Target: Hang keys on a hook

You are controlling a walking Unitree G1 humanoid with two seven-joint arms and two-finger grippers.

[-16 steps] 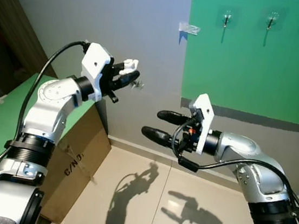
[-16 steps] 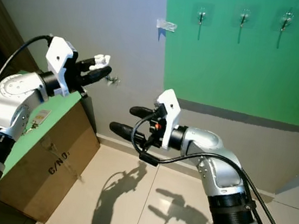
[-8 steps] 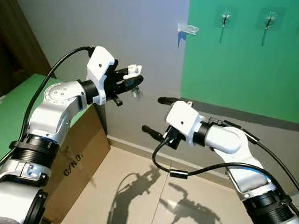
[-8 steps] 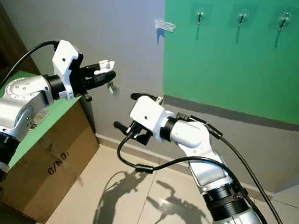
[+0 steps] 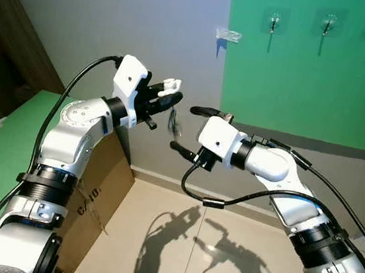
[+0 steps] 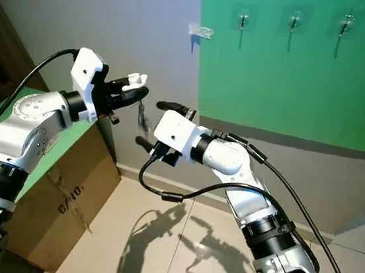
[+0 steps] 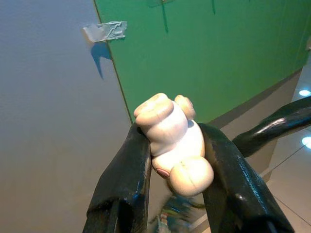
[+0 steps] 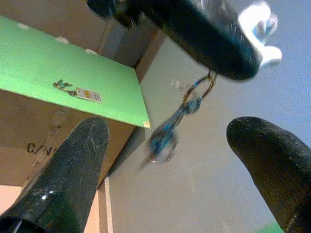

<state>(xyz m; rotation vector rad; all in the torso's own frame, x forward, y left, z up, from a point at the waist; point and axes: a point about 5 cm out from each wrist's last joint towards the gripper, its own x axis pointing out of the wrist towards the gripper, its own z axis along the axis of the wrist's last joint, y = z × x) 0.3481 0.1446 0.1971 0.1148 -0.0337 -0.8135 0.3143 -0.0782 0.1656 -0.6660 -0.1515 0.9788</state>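
- While the left claw (image 5: 169, 97) pinches the white figurine charm (image 7: 173, 144), the keys (image 5: 177, 122) dangle below it on their ring, in mid-air before the wall.
- Right claw (image 5: 189, 129) is spread wide, fingers flanking the keys without contact.
- Step in hand: apparently a handover.
- Next move: close on the keys, then carry them to a hook (image 5: 274, 22) on the green panel (image 5: 309, 79).

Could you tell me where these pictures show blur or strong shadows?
Right wrist view: the dangling keys are smeared and the left gripper soft. Left wrist view: the white figurine is sharp, the keys below it blurred. Left eye view: crisp arm shadows on the floor tiles.
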